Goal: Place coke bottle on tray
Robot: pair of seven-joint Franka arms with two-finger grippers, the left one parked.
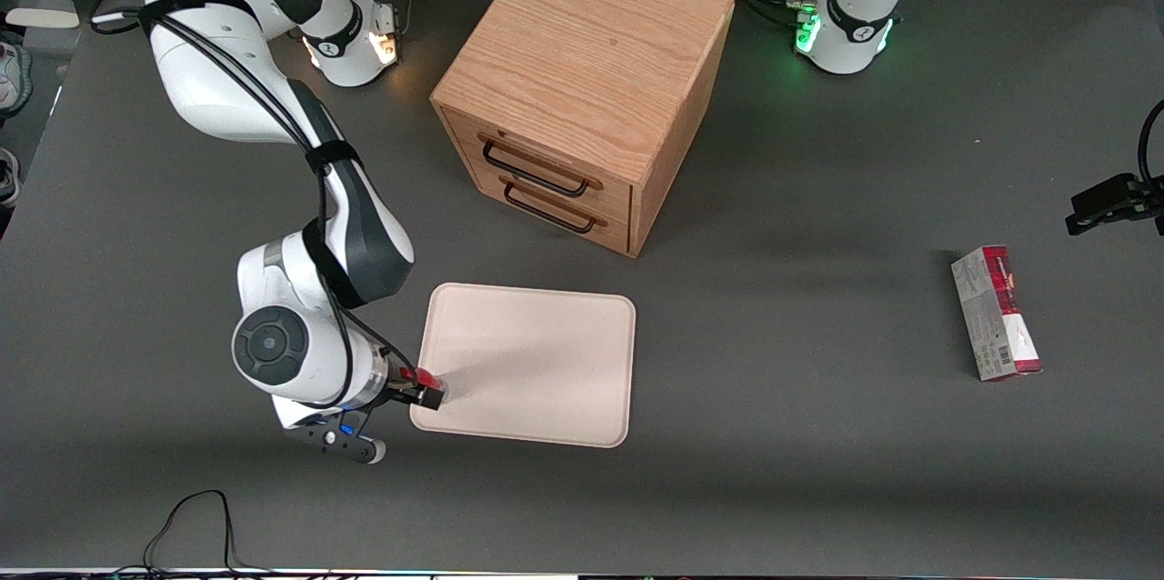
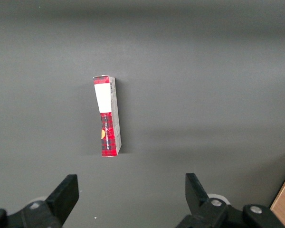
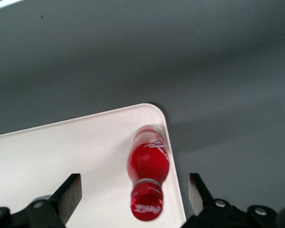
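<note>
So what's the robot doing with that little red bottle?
The right arm's pincer is over the corner of the cream tray nearest the working arm's end of the table. The small red coke bottle stands upright on the tray, right at that corner, between the open fingers, which are not touching it. So the bottle looks set down. A wooden two-drawer cabinet sits farther from the front camera, and a red-and-grey carton lies toward the parked arm's end.

We record a dark grey matte table (image 1: 818, 471) under soft overhead light, with faint shadow bands across it. A light oak two-drawer cabinet (image 1: 582, 89) with dark handles stands on it, farther from the front camera. Black cables (image 1: 195, 525) trail at the near edge.
</note>
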